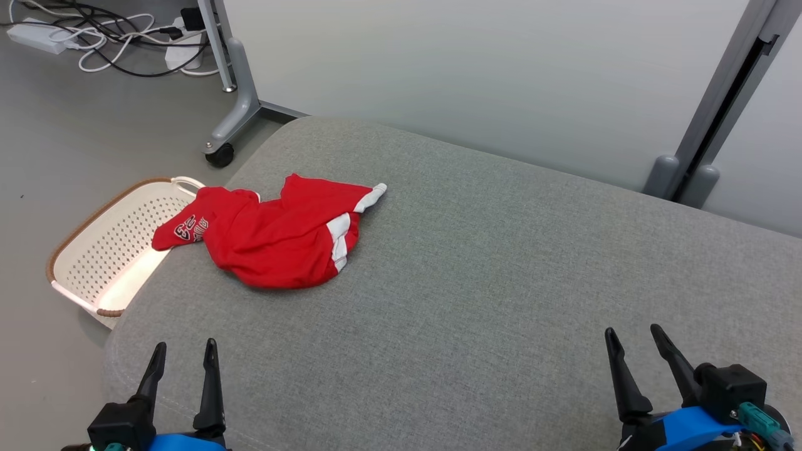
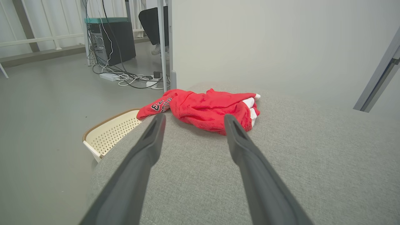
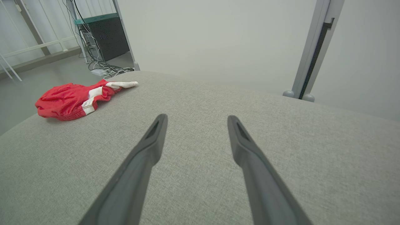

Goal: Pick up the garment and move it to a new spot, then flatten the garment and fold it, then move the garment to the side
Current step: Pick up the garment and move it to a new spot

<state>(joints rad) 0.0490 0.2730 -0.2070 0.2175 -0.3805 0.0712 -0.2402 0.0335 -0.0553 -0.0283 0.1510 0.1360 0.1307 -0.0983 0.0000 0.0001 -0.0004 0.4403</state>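
Observation:
The garment [image 1: 276,235] is a crumpled red piece with white side stripes and a printed logo. It lies at the far left of a grey upholstered surface [image 1: 489,275], one corner hanging over the left edge. From the left wrist the garment [image 2: 206,107] sits just beyond the fingertips. From the right wrist the garment [image 3: 75,100] lies far to the left. My left gripper [image 1: 185,346] is open at the near left, well short of the garment. My right gripper [image 1: 633,332] is open at the near right, with nothing between its fingers.
A cream perforated basket [image 1: 109,247] with a brown rim stands on the floor against the surface's left edge, under the hanging corner. A wheeled grey partition leg [image 1: 235,100] and cables with a power strip [image 1: 37,34] lie beyond. A pale wall panel [image 1: 501,69] backs the surface.

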